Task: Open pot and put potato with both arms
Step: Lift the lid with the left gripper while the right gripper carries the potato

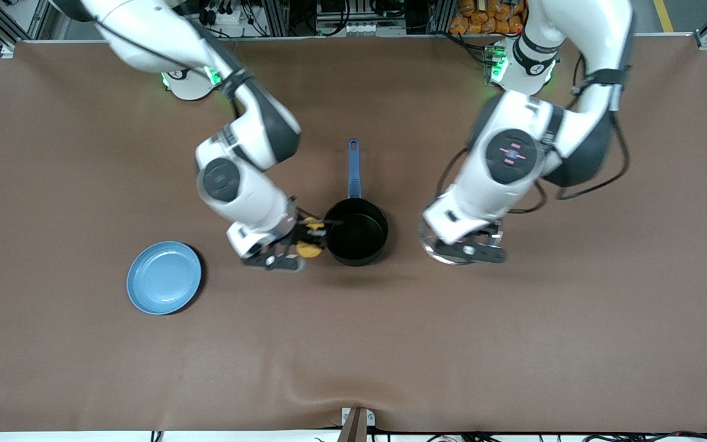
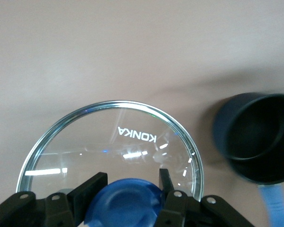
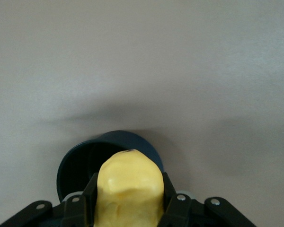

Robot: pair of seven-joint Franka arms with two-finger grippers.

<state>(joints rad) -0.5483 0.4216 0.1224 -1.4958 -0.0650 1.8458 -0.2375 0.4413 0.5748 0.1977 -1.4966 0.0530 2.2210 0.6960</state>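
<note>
Front view: the black saucepan [image 1: 356,231] stands uncovered on the brown table [image 1: 513,344], its straight blue handle [image 1: 353,167] running from the rim toward the robots' bases. The right gripper [image 1: 304,239] hangs just beside the saucepan's rim on the right arm's side, its fingers closed on the lumpy yellow-orange potato [image 1: 310,242], which is up in the air at the rim's edge. The left gripper [image 1: 470,248] is beside the saucepan toward the left arm's end of the table, with the glass lid [image 1: 436,248] showing under it. A flat light-blue plate [image 1: 164,277] lies nearer to the camera than the saucepan, toward the right arm's end.

Left wrist view: the fingers [image 2: 87,191] are clamped on the lid's smooth blue knob [image 2: 125,205]. The round clear lid [image 2: 111,151] has a metal rim and reads "KONKA". The saucepan [image 2: 255,139], dark inside, sits apart from the lid.

Right wrist view: the fingers [image 3: 87,196] press both sides of the matte, rounded potato [image 3: 128,189], which partly hides the saucepan's [image 3: 80,168] dark opening below it.
</note>
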